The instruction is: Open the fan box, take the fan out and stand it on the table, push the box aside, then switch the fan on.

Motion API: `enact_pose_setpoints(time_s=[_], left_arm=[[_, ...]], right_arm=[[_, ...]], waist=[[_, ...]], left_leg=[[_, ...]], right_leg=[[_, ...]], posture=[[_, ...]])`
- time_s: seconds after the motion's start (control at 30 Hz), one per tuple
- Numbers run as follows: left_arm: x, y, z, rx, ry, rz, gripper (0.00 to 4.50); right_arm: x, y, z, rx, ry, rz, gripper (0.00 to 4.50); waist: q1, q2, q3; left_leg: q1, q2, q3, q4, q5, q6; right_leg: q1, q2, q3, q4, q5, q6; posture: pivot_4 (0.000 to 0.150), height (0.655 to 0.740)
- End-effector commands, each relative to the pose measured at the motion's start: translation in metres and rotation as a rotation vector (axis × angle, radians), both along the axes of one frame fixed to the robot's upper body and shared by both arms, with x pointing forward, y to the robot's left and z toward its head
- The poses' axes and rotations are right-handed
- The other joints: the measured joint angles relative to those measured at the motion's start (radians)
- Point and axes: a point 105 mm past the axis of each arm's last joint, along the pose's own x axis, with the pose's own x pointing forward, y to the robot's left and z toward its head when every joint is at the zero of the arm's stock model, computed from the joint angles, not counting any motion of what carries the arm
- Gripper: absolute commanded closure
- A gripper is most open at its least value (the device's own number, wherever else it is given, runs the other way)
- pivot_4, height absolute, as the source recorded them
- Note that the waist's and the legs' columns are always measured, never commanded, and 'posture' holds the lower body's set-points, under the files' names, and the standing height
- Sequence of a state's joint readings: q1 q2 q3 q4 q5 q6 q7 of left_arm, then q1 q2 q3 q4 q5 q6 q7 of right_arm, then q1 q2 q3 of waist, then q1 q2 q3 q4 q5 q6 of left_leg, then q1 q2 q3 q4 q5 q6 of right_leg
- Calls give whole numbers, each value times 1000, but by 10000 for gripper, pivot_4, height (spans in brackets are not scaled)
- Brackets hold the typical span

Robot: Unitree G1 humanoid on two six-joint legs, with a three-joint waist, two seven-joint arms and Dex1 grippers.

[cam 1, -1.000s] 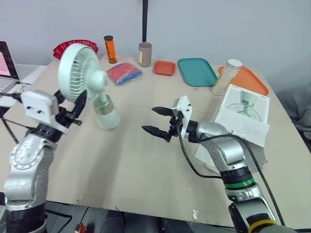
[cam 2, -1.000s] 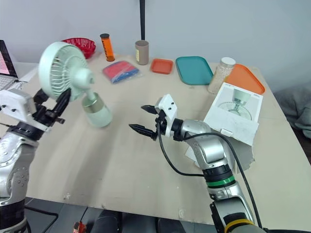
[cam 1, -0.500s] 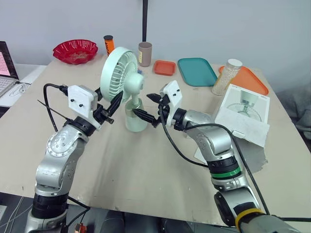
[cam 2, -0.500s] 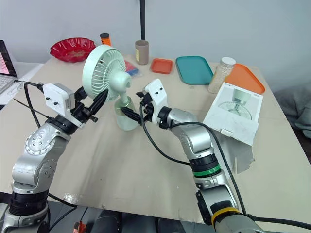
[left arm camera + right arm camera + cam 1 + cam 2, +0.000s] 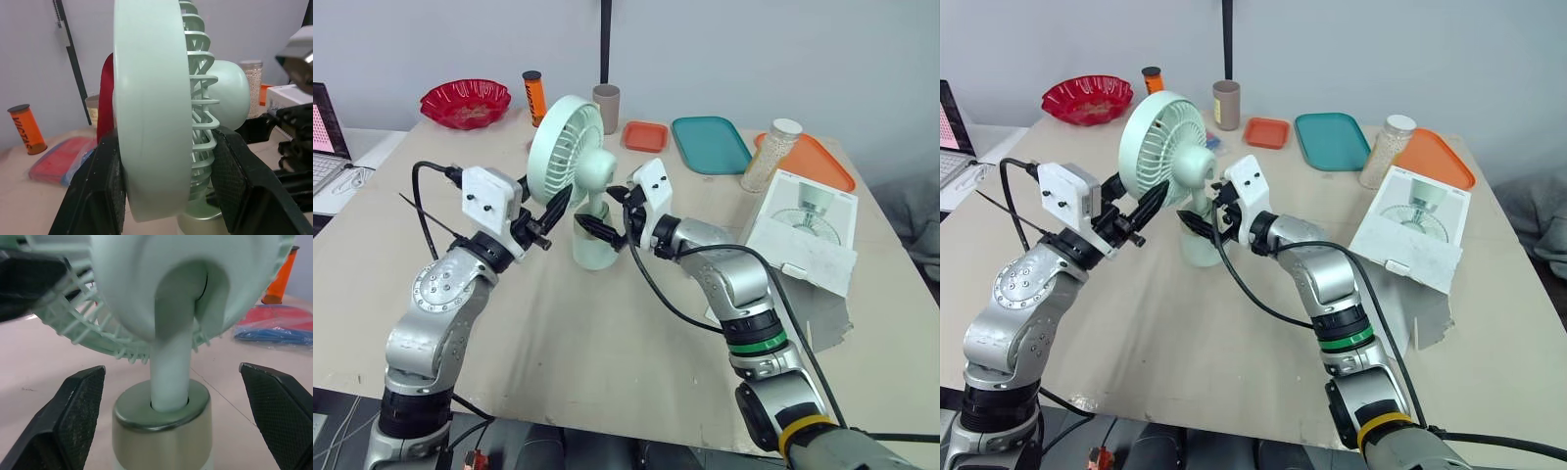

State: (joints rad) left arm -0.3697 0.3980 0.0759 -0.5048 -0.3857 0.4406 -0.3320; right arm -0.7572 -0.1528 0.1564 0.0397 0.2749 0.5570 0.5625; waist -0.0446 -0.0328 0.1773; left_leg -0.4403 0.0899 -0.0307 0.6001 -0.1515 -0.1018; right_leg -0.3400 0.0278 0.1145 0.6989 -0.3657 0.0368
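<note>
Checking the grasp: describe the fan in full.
The fan is pale green plastic: a round caged head, a domed hub behind, a thin neck and a round base with a duller collar. It stands upright, base apparently on the table. The left tool is shut across its head; the right tool straddles the neck, open, not touching.

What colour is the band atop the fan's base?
Dull metallic gold band on the pale mint-green fan; clearest in the right wrist view.
</note>
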Motion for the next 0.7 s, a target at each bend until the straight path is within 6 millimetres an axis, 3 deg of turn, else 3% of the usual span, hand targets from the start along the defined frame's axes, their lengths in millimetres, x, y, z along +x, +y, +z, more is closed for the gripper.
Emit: enact_pose_setpoints(time_s=[0.03, 0.07, 0.17, 0.67, 0.7], left_arm=[[-12, -5, 25, -22, -111, -31, 26375], [-12, -5, 25, -21, -110, -33, 26375], [-12, -5, 21, -13, -104, -36, 26375], [-9, 0, 13, 4, -97, -40, 26375], [-9, 0, 13, 4, -99, -40, 26375]], right_arm=[[-2, 6, 15, 12, -58, 20, 5134], [-1, 6, 14, 8, -57, 20, 6827], [-1, 7, 12, 2, -58, 31, 19347], [-5, 10, 18, 18, -83, 62, 19347], [-5, 10, 19, 18, -84, 64, 22051]], waist=[[0, 0, 0], [0, 0, 0], [0, 0, 0], [0, 0, 0], [0, 0, 0]], left_leg=[[0, 0, 0, 0, 0, 0], [0, 0, 0, 0, 0, 0], [0, 0, 0, 0, 0, 0], [0, 0, 0, 0, 0, 0], [0, 0, 0, 0, 0, 0]], right_leg=[[0, 0, 0, 0, 0, 0], [0, 0, 0, 0, 0, 0], [0, 0, 0, 0, 0, 0], [0, 0, 0, 0, 0, 0], [0, 0, 0, 0, 0, 0]], posture=[[1500, 7389], [1500, 7389], [1500, 7389], [1500, 7389], [1500, 7389]])
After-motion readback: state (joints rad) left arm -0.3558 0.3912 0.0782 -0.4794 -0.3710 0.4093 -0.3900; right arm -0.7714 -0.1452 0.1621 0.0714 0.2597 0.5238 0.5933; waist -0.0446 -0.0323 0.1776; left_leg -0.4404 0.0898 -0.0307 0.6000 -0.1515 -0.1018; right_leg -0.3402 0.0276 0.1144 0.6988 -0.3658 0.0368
